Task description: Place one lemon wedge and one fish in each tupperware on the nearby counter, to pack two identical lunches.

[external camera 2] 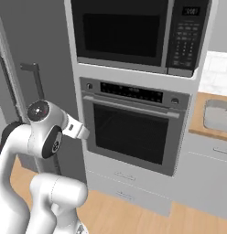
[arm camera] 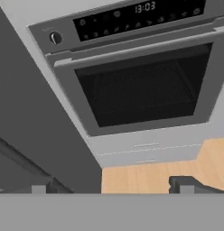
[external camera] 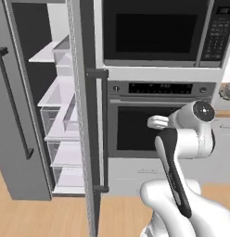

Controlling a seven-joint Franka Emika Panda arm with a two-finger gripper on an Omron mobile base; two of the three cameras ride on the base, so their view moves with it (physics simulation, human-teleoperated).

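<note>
A glossy dark-glass oven (arm camera: 141, 85) with a brushed-metal frame faces the wide-open, empty end effector (arm camera: 109, 187).

Microwave (external camera: 156, 32) cut off by top edge in both base views; its keypad (external camera 2: 183, 39) labels too small to read. Fridge door (external camera: 17, 115) runs off left and top of left base view. Fridge shelves (external camera: 66, 120) partly hidden behind the open door's edge. Counter (external camera 2: 211, 116) clipped by right edge, right base view; pale-grey object (external camera 2: 218, 115) on it also clipped, can't tell what it is. Oven (arm camera: 136, 85) cropped at right in hand view. Gripper (arm camera: 111, 188) tips only just poke above bottom band.
</note>
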